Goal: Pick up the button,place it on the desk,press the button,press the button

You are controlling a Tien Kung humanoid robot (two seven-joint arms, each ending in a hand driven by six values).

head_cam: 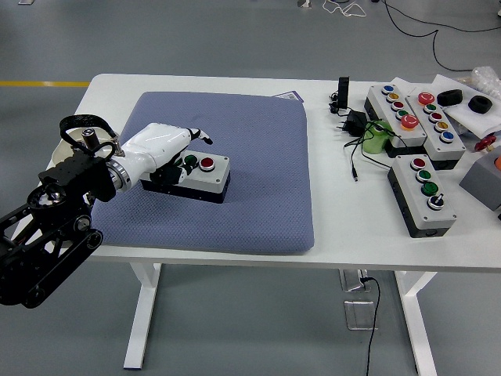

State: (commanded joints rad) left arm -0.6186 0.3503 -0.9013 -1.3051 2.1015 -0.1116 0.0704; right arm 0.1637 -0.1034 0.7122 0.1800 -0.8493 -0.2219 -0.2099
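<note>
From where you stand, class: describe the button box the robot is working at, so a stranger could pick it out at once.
Find the blue-grey cushion covering the left half of the white table. On its left part lies a button box with a light grey top and black base, the robot's left hand over its left end. Unlike the three button boxes crowded at the table's right, it lies alone on the cushion.
</note>
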